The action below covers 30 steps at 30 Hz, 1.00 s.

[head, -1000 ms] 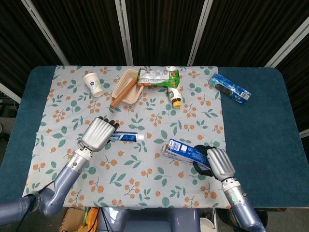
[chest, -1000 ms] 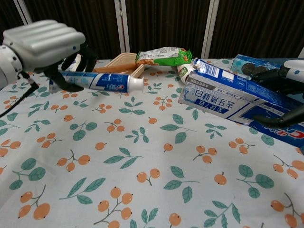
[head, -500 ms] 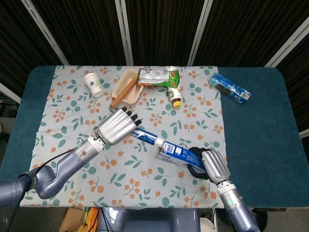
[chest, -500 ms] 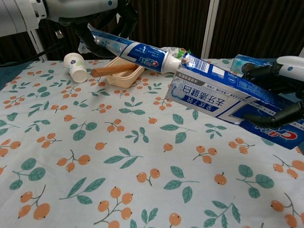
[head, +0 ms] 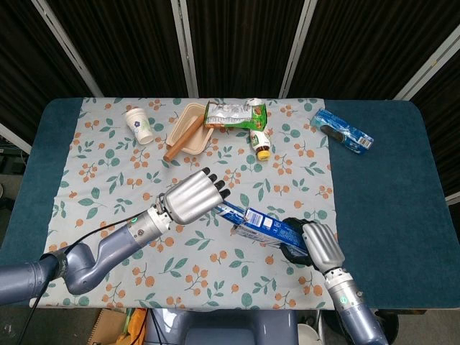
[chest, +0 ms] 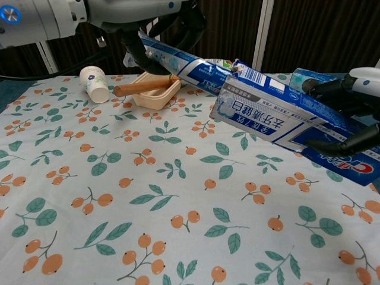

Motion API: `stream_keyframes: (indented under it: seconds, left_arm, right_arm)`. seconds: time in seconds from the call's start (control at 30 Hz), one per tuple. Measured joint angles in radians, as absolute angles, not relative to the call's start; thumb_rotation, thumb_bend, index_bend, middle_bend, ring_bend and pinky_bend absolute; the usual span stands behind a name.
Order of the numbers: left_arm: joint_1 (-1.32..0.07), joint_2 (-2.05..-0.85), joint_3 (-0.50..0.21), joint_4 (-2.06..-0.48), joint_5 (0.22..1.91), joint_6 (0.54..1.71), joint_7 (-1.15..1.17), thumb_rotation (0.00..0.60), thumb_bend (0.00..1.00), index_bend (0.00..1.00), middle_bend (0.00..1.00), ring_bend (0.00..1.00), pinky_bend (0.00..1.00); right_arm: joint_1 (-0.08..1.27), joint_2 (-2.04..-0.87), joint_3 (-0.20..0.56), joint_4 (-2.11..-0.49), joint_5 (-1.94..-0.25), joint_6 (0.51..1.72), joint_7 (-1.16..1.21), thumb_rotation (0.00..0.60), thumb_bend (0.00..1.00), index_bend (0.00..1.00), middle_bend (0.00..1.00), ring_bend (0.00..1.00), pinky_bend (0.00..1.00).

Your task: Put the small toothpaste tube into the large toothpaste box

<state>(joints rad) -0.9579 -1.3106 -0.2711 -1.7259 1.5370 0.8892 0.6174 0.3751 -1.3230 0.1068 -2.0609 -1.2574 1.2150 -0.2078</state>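
My left hand grips the small blue-and-white toothpaste tube by its rear end, above the cloth. The tube slants down to the right and its cap end has gone into the open mouth of the large blue toothpaste box. My right hand holds that box by its far end, tilted with the open end up toward the tube. Both things are off the table.
At the back of the floral cloth stand a paper cup, a beige tray with a brown stick, a green snack bag and a small bottle. A blue packet lies at back right.
My left hand has pushed the tube further right, from its cap touching the box's mouth to its front end inside the box. The right hand has kept the box nearly still.
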Motion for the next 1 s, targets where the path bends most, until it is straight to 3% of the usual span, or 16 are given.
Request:
stream_keyframes:
  seconds: [0.2,0.37,0.7,1.0]
  left_arm:
    - [-1.029,-1.324,-0.283,-1.712,1.594,0.858,0.67,0.6,0.48,0.68,0.68,0.62,0.65]
    - [-1.112,-1.337,-0.305,-1.69,1.665,0.827,0.705,0.6,0.43,0.63,0.61,0.54,0.59]
    - [-1.235,-1.405,-0.373,-1.642,1.714,0.804,0.776,0.6,0.13,0.42,0.39,0.33,0.45]
    - [-1.253,-1.467,-0.431,-1.63,1.673,0.887,0.892,0.6,0.04,0.31,0.31,0.27,0.42]
  right_arm:
    - [0.375,-1.319,0.117,-2.067,-1.254,1.218,-0.183,0.6,0.41,0.43,0.48,0.45,0.45]
    - [0.371,-1.312,0.132,-2.072,-1.244,1.224,-0.146,0.6,0.41,0.43,0.48,0.45,0.45]
    - [0.351,-1.317,0.187,-2.112,-1.187,1.243,0.03,0.6,0.43,0.43,0.48,0.45,0.45]
    - [0.313,-1.326,0.225,-2.114,-1.182,1.276,0.209,0.6,0.44,0.46,0.49,0.48,0.47]
